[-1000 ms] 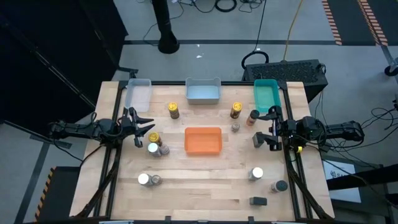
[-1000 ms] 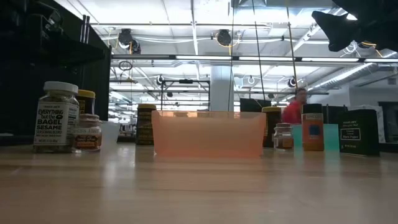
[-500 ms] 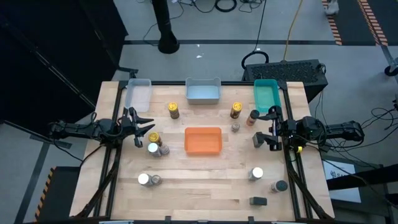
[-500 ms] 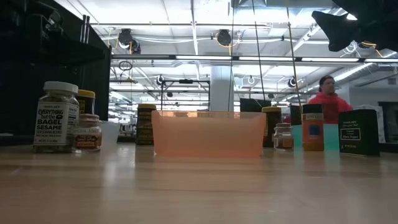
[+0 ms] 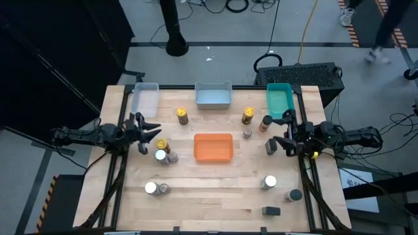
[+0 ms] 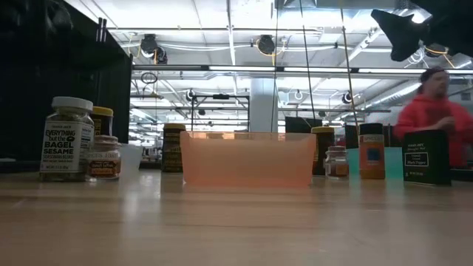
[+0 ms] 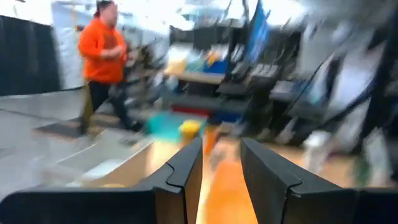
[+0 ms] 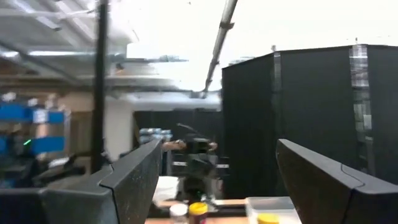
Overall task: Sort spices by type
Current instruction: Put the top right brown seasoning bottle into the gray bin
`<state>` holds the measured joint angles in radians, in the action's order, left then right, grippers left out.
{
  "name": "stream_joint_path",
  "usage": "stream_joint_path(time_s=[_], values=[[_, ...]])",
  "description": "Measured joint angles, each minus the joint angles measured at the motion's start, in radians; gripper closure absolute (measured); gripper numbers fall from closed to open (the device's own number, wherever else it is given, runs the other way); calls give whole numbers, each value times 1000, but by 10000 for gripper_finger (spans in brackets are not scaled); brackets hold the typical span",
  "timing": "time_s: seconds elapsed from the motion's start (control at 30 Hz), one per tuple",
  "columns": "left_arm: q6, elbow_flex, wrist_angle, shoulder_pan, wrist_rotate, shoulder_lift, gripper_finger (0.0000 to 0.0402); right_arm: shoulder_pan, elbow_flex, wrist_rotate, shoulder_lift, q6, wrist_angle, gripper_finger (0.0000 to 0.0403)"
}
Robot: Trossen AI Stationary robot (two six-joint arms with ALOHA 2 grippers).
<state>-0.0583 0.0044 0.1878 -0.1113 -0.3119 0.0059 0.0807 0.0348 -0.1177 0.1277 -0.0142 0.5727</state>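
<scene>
A wooden table (image 5: 215,189) carries four trays: an orange tray (image 5: 213,147) at its middle, and along the far edge a clear tray (image 5: 145,99), a blue-grey tray (image 5: 213,95) and a teal tray (image 5: 280,99). The left gripper (image 5: 151,132) hangs at the left edge, its fingers (image 7: 186,171) a little apart and holding nothing. The right gripper (image 5: 282,134) hangs at the right edge, fingers spread wide, empty. The spices (image 5: 162,155) stand scattered around the orange tray, none in any tray. Beyond the table a person (image 6: 434,114) in red shows.
</scene>
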Motion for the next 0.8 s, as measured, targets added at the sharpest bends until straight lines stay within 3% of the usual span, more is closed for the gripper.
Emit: stream_joint_path(time_s=[0.2,0.27,0.47,0.67,0.8], values=[[41,0,242,0,338,0,286,0,46,-97,58,36,-1,105],[45,0,293,0,384,0,286,0,69,-131,93,54,0,105],[47,0,309,0,366,38,286,0,148,-254,236,82,-30,105],[35,16,291,0,175,148,286,0,282,-398,411,84,-93,105],[30,47,303,0,156,231,286,0,403,-458,528,143,-229,105]])
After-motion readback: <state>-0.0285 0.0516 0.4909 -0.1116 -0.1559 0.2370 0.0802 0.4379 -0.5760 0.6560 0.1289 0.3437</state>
